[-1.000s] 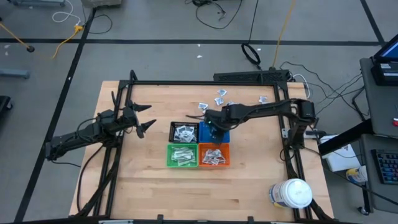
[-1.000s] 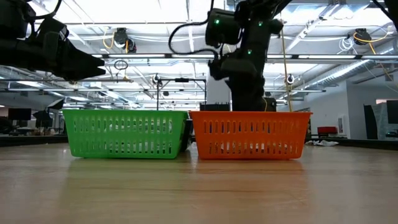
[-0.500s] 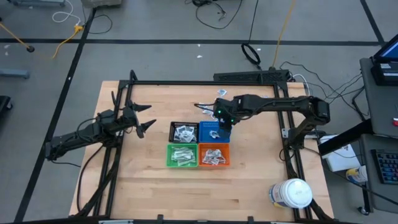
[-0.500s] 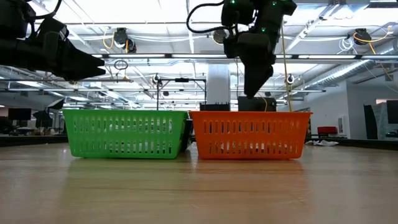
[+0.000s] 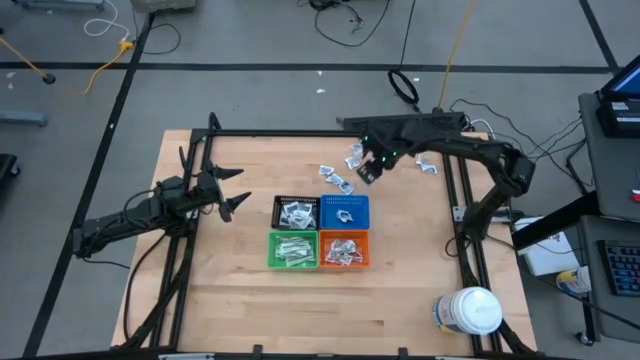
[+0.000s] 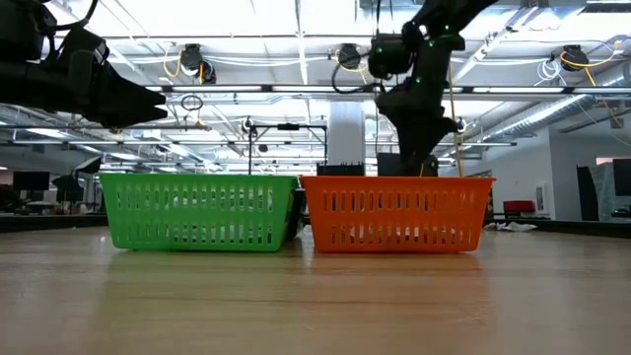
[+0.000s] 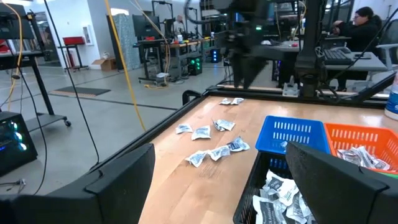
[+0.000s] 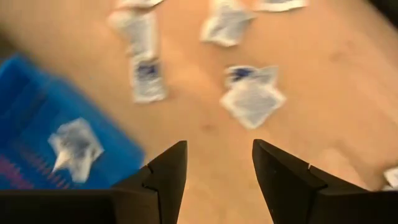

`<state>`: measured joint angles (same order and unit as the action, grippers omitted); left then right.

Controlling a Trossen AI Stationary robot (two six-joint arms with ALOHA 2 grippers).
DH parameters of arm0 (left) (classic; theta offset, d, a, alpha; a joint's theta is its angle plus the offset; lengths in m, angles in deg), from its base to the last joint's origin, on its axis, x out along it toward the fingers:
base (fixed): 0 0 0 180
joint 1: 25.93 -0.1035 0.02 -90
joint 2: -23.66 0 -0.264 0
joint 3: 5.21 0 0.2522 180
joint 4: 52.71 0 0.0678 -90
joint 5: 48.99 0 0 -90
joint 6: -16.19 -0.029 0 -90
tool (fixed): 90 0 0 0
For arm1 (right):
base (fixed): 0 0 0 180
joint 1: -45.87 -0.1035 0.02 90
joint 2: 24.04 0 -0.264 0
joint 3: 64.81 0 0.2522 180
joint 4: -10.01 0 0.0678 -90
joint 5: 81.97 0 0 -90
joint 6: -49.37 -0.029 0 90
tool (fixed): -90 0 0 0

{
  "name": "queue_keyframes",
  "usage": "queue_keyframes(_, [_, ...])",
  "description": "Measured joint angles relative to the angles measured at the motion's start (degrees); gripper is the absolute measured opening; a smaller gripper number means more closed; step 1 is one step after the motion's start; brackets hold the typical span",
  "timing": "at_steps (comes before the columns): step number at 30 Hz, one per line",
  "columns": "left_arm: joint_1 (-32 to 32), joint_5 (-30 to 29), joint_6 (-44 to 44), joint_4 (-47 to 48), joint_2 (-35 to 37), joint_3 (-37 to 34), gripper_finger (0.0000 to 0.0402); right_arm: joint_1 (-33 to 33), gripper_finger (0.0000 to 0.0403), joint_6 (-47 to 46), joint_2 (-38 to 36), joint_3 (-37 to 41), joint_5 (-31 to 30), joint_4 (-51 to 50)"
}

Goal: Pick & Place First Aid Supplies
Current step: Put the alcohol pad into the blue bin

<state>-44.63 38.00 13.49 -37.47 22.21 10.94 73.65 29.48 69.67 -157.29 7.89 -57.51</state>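
Overhead, the right gripper (image 5: 366,171) hangs above the loose packets (image 5: 340,172) still scattered on the bare wood at the far side of the table (image 5: 230,310), just beyond the blue bin (image 5: 345,211). Its fingers (image 8: 163,176) stand parted with nothing between them, and the wrist camera looks straight down past them at several squarish wrapped packets with bluish marks, one packet (image 8: 252,96) lying close ahead of the gap. A single packet (image 8: 76,144) already rests in the blue bin, which suggests the arm is positioned here to collect another for sorting. The four bins sit clustered at the table's centre so either arm can reach them: the black bin (image 5: 296,211), green bin (image 5: 293,250) and orange bin (image 5: 344,250) each hold a small heap of wrapped supplies. The left gripper (image 5: 228,194) waits well apart, raised over the left side of the table, jaws spread wide and empty, apparently parked clear of its partner's working space. A large white jar (image 5: 468,310) stands alone at the table's near-right corner, away from the sorting.
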Motion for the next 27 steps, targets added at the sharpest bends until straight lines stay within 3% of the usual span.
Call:
queue_keyframes(17, [0.0,0.0,0.0,0.0,0.0,0.0,0.0365,20.3,0.0172,-14.2,-0.1,0.1,-5.9,-6.2])
queue_keyframes(27, [0.0,0.0,0.0,0.0,0.0,0.0,0.0365,26.4,0.0171,-22.2,-7.2,8.3,-5.8,-6.1])
